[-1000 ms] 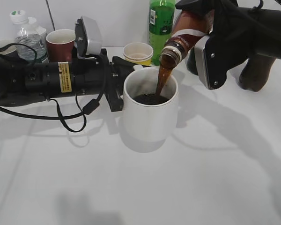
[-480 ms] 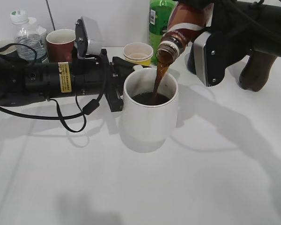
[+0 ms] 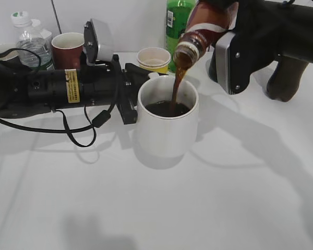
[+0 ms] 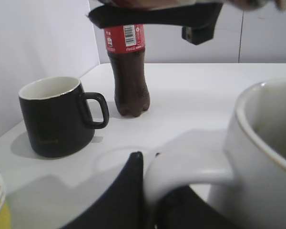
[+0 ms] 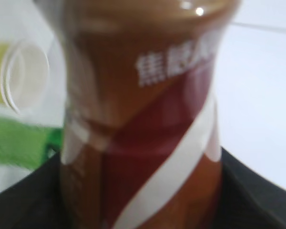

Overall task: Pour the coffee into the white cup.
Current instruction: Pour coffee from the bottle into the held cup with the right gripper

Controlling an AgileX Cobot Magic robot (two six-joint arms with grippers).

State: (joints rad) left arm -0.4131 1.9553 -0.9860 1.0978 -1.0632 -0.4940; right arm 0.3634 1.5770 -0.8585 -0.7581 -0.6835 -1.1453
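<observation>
The white cup [image 3: 167,127] is held above the table, partly filled with dark coffee. My left gripper [image 3: 129,99] is shut on its handle [image 4: 190,171], with the black fingers either side of it [image 4: 148,191]. My right gripper [image 3: 224,21] is shut on the coffee bottle [image 3: 201,31], which is tilted neck-down above the cup. A brown stream falls from the bottle's mouth into the cup. The bottle's brown-orange label with white lettering fills the right wrist view [image 5: 143,119], between the black fingers.
A yellow paper cup [image 3: 154,58] and a green bottle [image 3: 178,23] stand behind the white cup. A red paper cup [image 3: 68,49] and a clear water bottle [image 3: 28,41] stand at back left. A black mug [image 4: 57,117] and a cola bottle [image 4: 129,71] stand beyond.
The coffee bottle has risen a little and tilted further. The stream keeps flowing and the coffee level in the cup has risen. The left arm has not moved.
</observation>
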